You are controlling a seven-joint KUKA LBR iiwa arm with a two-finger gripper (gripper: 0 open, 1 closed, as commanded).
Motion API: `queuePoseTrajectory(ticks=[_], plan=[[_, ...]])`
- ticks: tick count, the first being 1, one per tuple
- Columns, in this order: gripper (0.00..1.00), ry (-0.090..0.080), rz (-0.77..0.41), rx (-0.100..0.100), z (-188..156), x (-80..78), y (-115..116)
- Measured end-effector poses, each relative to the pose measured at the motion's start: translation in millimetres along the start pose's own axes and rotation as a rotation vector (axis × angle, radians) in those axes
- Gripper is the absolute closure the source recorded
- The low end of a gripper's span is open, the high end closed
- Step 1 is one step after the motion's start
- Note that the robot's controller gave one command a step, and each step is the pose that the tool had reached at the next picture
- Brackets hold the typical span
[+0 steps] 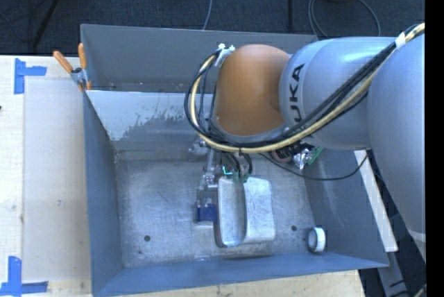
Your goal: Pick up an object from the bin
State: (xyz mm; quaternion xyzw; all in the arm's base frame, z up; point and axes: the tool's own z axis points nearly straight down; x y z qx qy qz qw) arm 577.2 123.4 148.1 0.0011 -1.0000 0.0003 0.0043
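Looming closest, the arm (347,101) is reaching in from three o'clock, hanging its gripper (207,197) over the middle of the bin (139,219); I am failing to tell whether it is open or gripping anything. Beneath it a pale pad (258,209) is lying with a small blue block (205,214) just beside its nine o'clock edge, seeming light and stiff, best pinched across its narrow sides, and a white ring (316,239) is sitting at five o'clock.

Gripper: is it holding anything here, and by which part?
It cannot be told. The gripper is down near the bin floor, by a small blue thing and a pale flat pad; no hold on either shows.
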Motion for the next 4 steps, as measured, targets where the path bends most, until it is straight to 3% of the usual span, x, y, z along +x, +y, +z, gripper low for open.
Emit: queuePoseTrajectory(ticks=[1,2,3,4], plan=[[0.0,-0.002,-0.182,0.001,58.1,36.2,-43.7],[0.0,-0.009,0.052,0.0,76.4,29.3,-25.3],[1.0,-0.009,0.054,-0.002,74.0,28.6,-24.4],[1.0,-0.019,-0.103,0.001,-70.9,-22.8,-65.1]])
